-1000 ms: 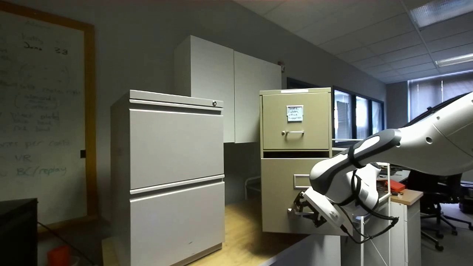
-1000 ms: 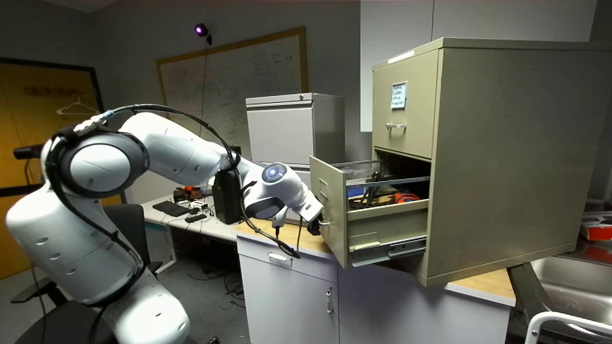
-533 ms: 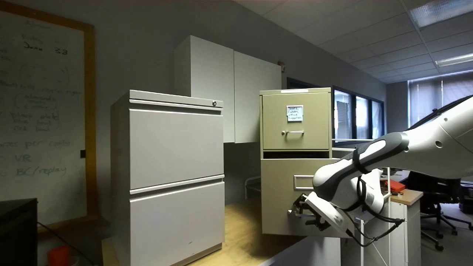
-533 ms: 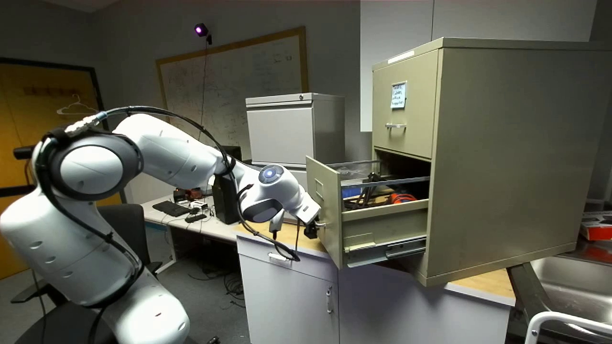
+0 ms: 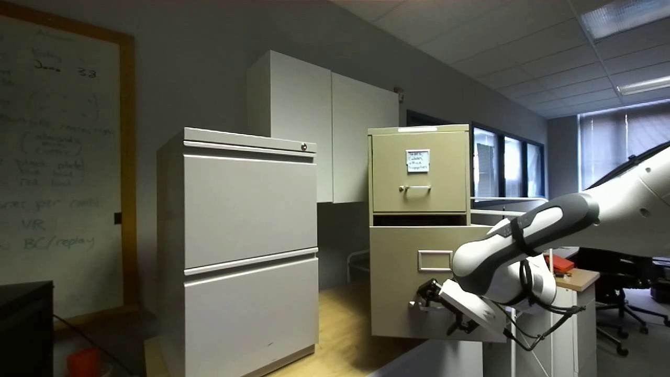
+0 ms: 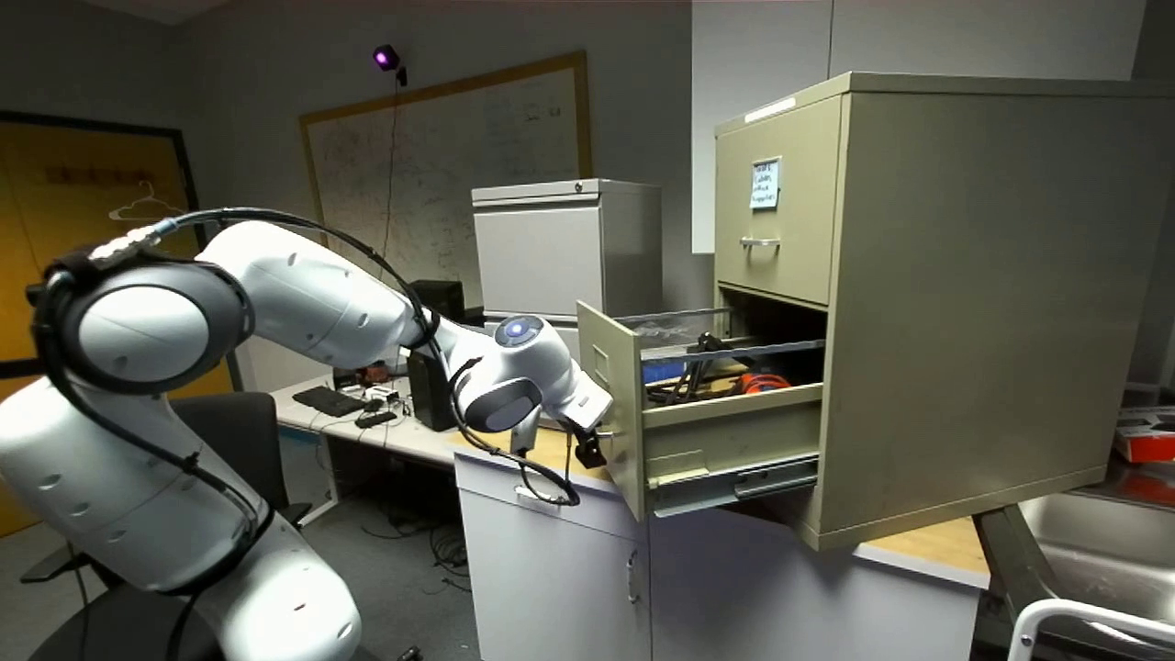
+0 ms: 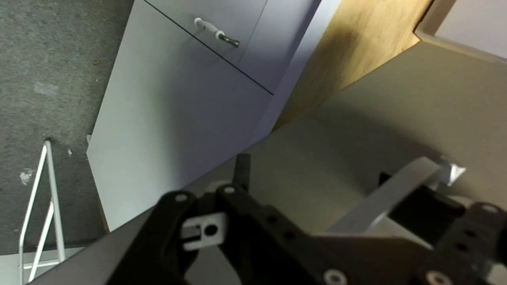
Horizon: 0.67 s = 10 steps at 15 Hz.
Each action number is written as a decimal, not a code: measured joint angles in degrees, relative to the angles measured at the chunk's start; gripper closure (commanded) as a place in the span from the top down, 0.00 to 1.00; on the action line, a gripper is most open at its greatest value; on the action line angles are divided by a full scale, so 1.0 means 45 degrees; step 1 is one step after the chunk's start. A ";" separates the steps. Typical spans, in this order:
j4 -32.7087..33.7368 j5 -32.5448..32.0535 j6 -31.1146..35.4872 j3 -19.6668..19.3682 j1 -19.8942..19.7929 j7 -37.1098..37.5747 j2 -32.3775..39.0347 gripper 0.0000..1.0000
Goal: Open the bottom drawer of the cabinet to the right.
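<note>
Near the grey cabinet (image 5: 235, 235) juts the bottom drawer (image 5: 397, 272), partly behind the arm (image 5: 549, 222).

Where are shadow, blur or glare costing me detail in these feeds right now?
Wrist view: the claw is dark and softly blurred, a shadow crosses the front of the bottom drawer, and the end of the handle catches a bright glint. In an exterior view, the window panes wash out and writing on the whiteboard is faint. In an exterior view, the inside of the cabinet is near black.
</note>
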 measured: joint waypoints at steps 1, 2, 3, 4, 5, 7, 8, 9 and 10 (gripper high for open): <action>-0.0115 -0.0515 -0.0410 0.0094 -0.0154 0.0257 -0.0260 1.00; -0.0256 -0.1047 -0.0853 0.0235 -0.0332 0.0506 -0.0574 1.00; -0.0400 -0.1550 -0.1326 0.0394 -0.0488 0.0663 -0.0919 1.00; -0.0549 -0.2024 -0.1795 0.0582 -0.0597 0.0703 -0.1291 1.00; -0.0724 -0.2373 -0.2144 0.0765 -0.0629 0.0807 -0.1659 1.00; -0.1301 -0.2975 -0.2213 0.1147 -0.0677 0.1255 -0.2435 1.00; -0.1504 -0.3092 -0.2216 0.1285 -0.0668 0.1347 -0.2706 1.00; -0.1644 -0.3131 -0.2267 0.1367 -0.0643 0.1474 -0.2915 1.00; -0.1689 -0.3191 -0.2339 0.1408 -0.0634 0.1573 -0.3017 1.00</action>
